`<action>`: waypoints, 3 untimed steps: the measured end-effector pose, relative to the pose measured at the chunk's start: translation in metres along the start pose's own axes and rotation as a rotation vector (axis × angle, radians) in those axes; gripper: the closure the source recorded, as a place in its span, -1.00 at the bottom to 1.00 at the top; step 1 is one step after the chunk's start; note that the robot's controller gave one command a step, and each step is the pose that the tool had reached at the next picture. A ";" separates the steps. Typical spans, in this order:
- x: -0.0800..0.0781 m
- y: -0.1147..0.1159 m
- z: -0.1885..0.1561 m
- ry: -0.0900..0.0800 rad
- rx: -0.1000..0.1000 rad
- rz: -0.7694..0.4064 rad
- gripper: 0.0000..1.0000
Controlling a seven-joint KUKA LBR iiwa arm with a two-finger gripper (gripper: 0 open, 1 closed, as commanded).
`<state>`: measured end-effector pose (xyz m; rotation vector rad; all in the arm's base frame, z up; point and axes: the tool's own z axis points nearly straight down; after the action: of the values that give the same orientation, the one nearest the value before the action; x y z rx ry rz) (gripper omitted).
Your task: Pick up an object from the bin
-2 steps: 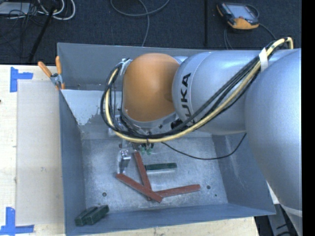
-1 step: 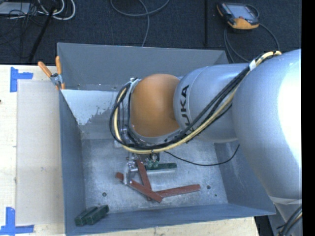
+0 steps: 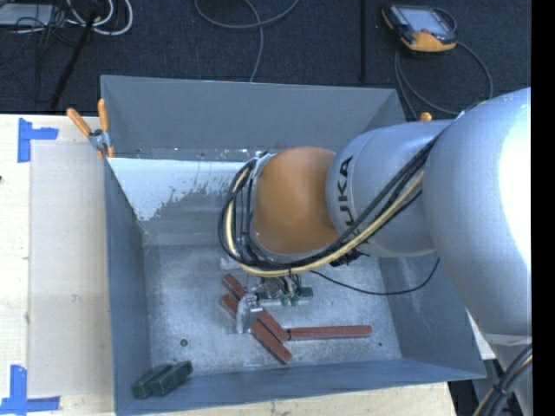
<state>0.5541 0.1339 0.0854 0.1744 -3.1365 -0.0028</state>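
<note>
Reddish-brown flat bars [image 3: 270, 341] lay in a small loose heap on the floor of the grey metal bin [image 3: 165, 258], about midway across the bin and somewhat nearer its front wall than its back wall. One bar [image 3: 329, 331] stretched from that heap toward the bin's right wall, flat on the floor. Two bars of about the same length sat slanted on the left side of the heap.

The gripper [image 3: 248, 313] was down low in the bin, right over the heap and seemingly touching it. How far it was open, and whether it had hold of a bar, could not be told. Above it, the wrist's orange cover [image 3: 290, 202] hung over the bin's middle with a bundle of cables [image 3: 234, 224] looped round its left side. The silver arm [image 3: 486, 206] came in across the bin's right wall.

A dark, blocky object [image 3: 161, 378] rested alone in the bin's front-left corner, well apart from the heap.
</note>
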 end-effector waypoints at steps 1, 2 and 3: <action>0.000 -0.001 0.010 -0.011 0.002 -0.126 1.00; 0.000 -0.001 0.010 -0.011 0.002 -0.125 1.00; -0.004 -0.014 -0.135 -0.009 0.002 -0.130 1.00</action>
<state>0.5600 0.1199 0.2204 0.3787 -3.1274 -0.0008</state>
